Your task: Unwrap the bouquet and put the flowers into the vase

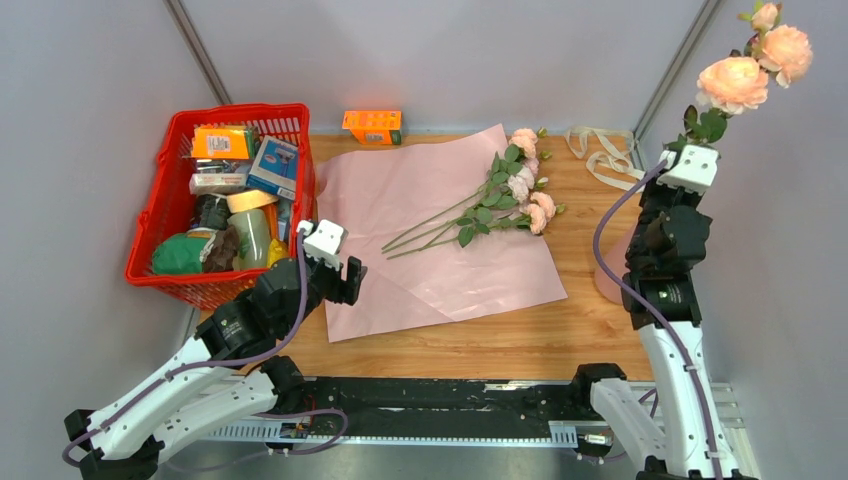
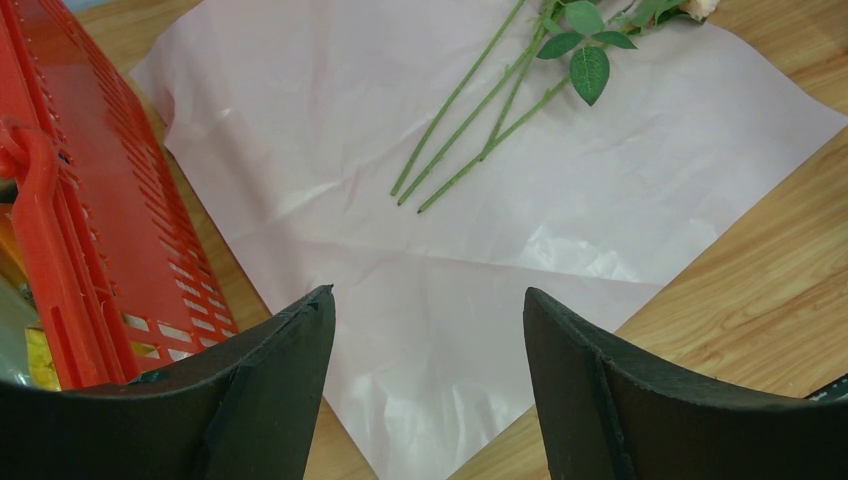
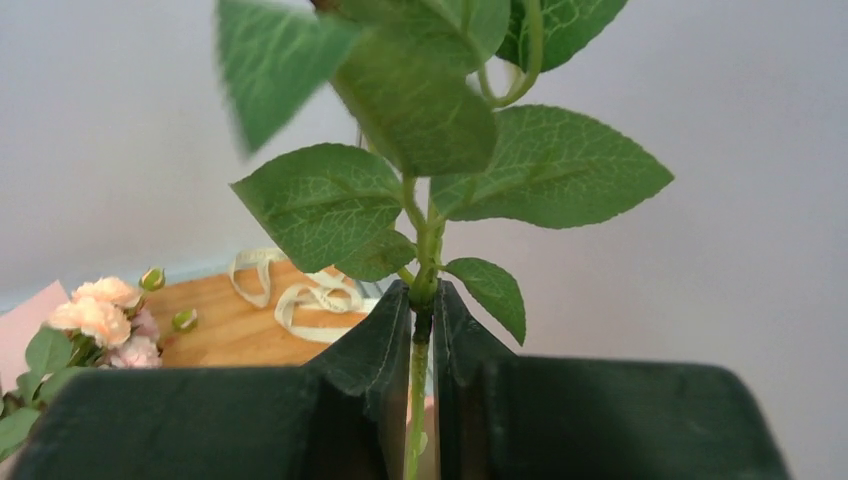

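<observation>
We see the right gripper raised high at the right side of the wooden table. Its two fingers are pressed together on the thin green stem of a single rose. The peach-pink blooms stand above the gripper, against the grey wall. In the right wrist view the stem runs upright through the narrow slit between the dark fingers, with broad green leaves spreading just above them.

The vase is a dusty-pink shape on the table beside the right arm, mostly hidden behind it.

The left gripper has its jaws spread wide, with nothing between them. It hangs over the near left part of the pink paper sheet, just beside the red basket of groceries. Its fingers do not touch the paper.

The remaining flowers lie on the opened, flat sheet, with their stems pointing toward the near left and their blooms toward the far right. The cream ribbon lies loose on the wood at the far right, apart from the sheet. A small orange box sits at the far edge.
</observation>
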`<move>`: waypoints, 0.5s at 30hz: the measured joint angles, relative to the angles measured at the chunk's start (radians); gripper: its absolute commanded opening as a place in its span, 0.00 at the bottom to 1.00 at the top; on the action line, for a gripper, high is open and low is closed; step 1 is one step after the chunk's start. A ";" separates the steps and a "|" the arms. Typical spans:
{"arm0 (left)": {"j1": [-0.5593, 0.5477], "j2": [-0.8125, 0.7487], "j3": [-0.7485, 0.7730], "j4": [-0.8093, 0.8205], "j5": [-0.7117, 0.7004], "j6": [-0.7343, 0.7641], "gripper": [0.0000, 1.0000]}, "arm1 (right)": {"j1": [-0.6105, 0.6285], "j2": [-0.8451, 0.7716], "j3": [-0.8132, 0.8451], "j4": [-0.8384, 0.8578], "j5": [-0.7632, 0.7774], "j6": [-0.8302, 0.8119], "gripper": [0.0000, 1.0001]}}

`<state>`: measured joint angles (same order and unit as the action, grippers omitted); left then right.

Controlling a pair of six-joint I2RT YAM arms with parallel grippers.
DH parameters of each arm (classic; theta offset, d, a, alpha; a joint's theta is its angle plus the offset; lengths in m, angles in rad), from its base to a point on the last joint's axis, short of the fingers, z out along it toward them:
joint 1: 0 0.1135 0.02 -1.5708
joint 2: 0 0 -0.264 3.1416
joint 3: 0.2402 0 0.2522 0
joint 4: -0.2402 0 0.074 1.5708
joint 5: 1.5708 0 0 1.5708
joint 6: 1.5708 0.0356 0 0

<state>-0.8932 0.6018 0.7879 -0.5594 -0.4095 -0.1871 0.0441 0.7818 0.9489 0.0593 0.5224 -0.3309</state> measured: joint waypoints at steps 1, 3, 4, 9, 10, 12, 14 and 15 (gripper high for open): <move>0.000 0.000 0.000 0.000 0.000 0.000 0.77 | -0.002 -0.016 -0.019 -0.018 0.000 0.017 0.20; 0.000 0.001 0.000 0.000 -0.001 0.000 0.77 | -0.002 -0.045 -0.047 -0.045 0.000 0.045 0.27; 0.000 0.001 0.000 0.000 -0.001 0.000 0.77 | -0.002 -0.058 -0.055 -0.065 0.002 0.059 0.30; 0.000 0.002 0.000 0.000 -0.001 0.000 0.78 | -0.002 -0.082 -0.060 -0.118 0.011 0.117 0.40; 0.000 0.002 0.000 0.000 -0.001 0.000 0.78 | -0.002 -0.081 -0.057 -0.131 0.012 0.128 0.40; 0.000 0.002 0.000 0.000 -0.003 0.000 0.78 | -0.002 -0.074 -0.038 -0.162 0.017 0.154 0.44; 0.000 0.002 0.000 0.000 -0.003 0.000 0.78 | -0.002 -0.055 -0.002 -0.200 0.022 0.186 0.52; 0.000 0.002 0.000 0.000 -0.003 0.000 0.78 | -0.002 -0.045 0.017 -0.217 0.023 0.201 0.55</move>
<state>-0.8932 0.6033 0.7879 -0.5594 -0.4129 -0.1871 0.0425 0.7368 0.9657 -0.1577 0.5457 -0.1295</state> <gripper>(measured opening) 0.775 0.456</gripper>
